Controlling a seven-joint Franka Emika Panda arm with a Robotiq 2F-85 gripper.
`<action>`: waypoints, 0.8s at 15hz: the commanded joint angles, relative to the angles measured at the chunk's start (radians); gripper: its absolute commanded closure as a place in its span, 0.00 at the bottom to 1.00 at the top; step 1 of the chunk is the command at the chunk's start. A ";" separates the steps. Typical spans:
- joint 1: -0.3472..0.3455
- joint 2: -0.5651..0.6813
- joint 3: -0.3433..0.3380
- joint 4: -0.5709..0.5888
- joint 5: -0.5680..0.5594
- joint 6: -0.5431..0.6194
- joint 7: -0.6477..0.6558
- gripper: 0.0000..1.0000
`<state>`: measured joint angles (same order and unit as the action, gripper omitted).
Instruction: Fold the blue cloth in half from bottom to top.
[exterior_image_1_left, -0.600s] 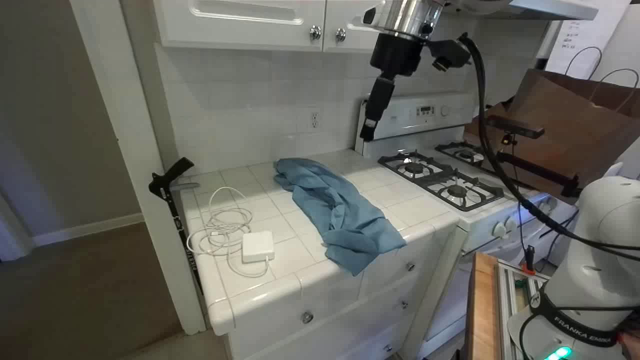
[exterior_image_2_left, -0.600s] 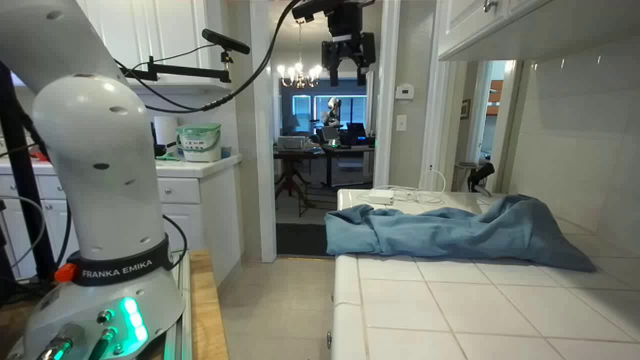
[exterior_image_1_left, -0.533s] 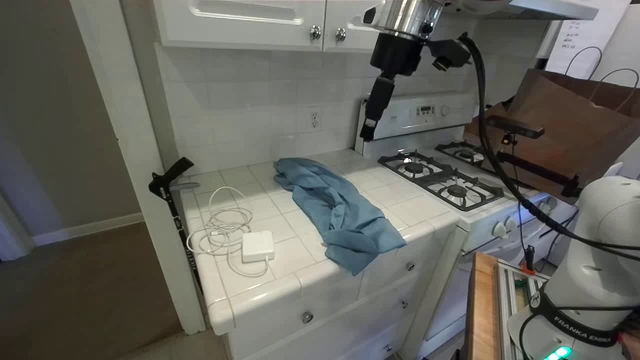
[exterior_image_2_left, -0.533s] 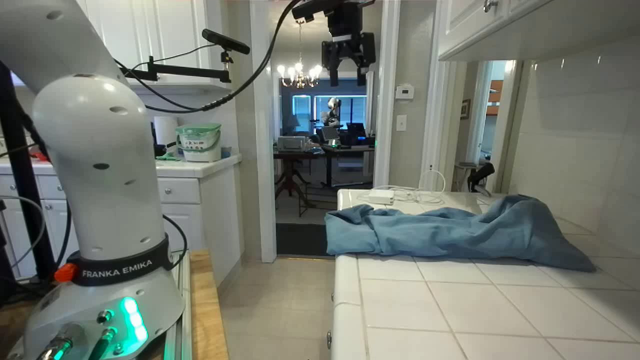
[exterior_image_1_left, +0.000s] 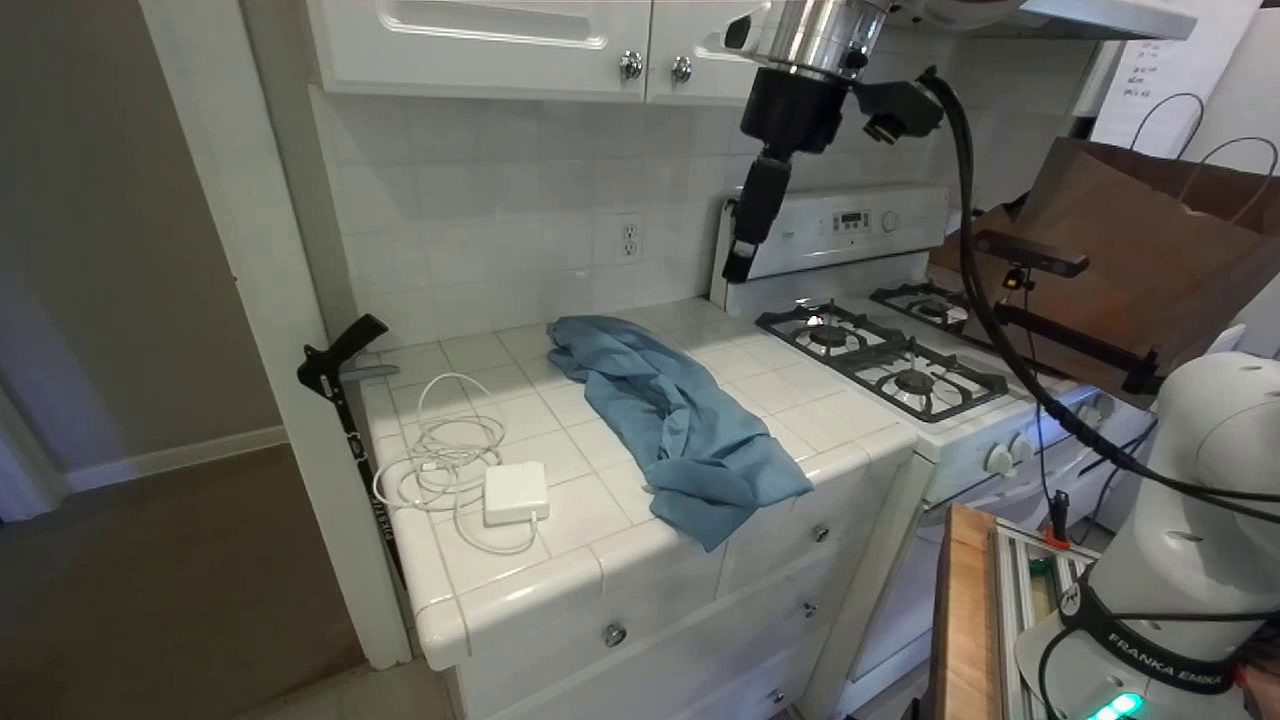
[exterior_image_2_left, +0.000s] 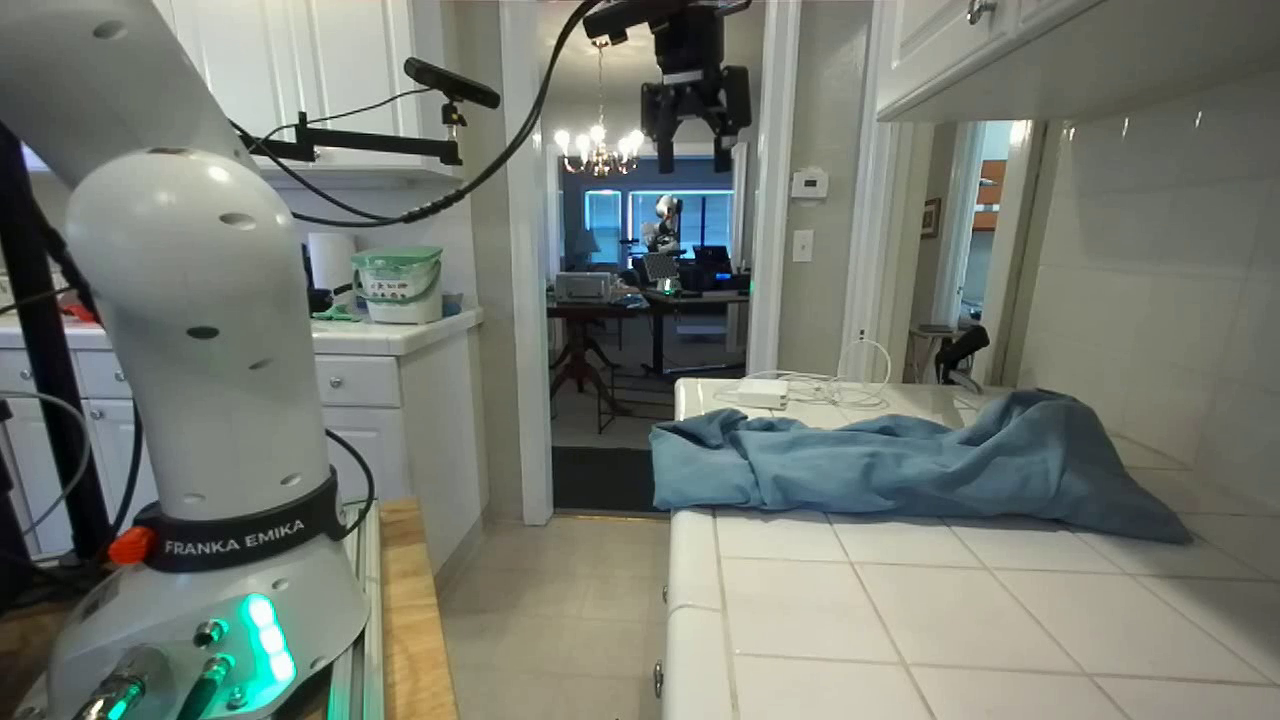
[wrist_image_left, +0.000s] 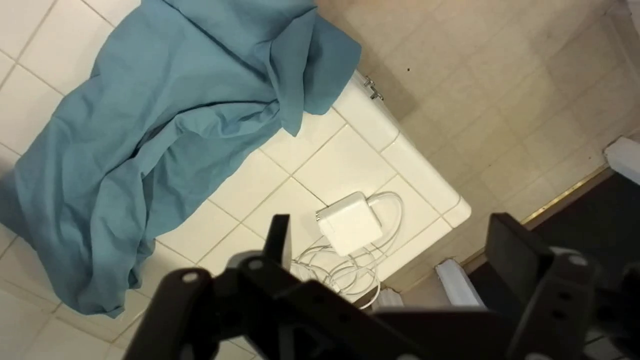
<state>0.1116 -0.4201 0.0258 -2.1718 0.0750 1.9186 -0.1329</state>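
The blue cloth (exterior_image_1_left: 670, 410) lies wrinkled and bunched lengthwise on the white tiled counter, with its near end hanging over the front edge. In an exterior view its other end (exterior_image_2_left: 1060, 450) rises in a hump toward the back wall. In the wrist view the cloth (wrist_image_left: 165, 115) fills the upper left, and part of it is cut off by the top and left edges. My gripper (exterior_image_1_left: 738, 265) is high above the counter and well apart from the cloth. Its fingers are spread and empty, seen in an exterior view (exterior_image_2_left: 693, 160) and in the wrist view (wrist_image_left: 390, 220).
A white adapter (exterior_image_1_left: 516, 492) with a coiled white cable (exterior_image_1_left: 450, 455) lies beside the cloth. A stove (exterior_image_1_left: 880, 350) adjoins the counter. Cabinets (exterior_image_1_left: 490, 50) hang above the counter's back. A black stick-like tool (exterior_image_1_left: 335, 360) stands at the counter's end.
The gripper has shifted very slightly, by a few pixels. The cloth and everything else stay as before.
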 joint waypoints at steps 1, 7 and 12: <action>0.019 -0.018 0.018 -0.061 -0.047 -0.019 -0.126 0.00; 0.036 -0.029 0.071 -0.224 -0.230 0.019 -0.228 0.00; 0.025 -0.022 0.119 -0.370 -0.490 0.171 -0.177 0.00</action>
<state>0.1424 -0.4237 0.1245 -2.4490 -0.2787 1.9835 -0.3364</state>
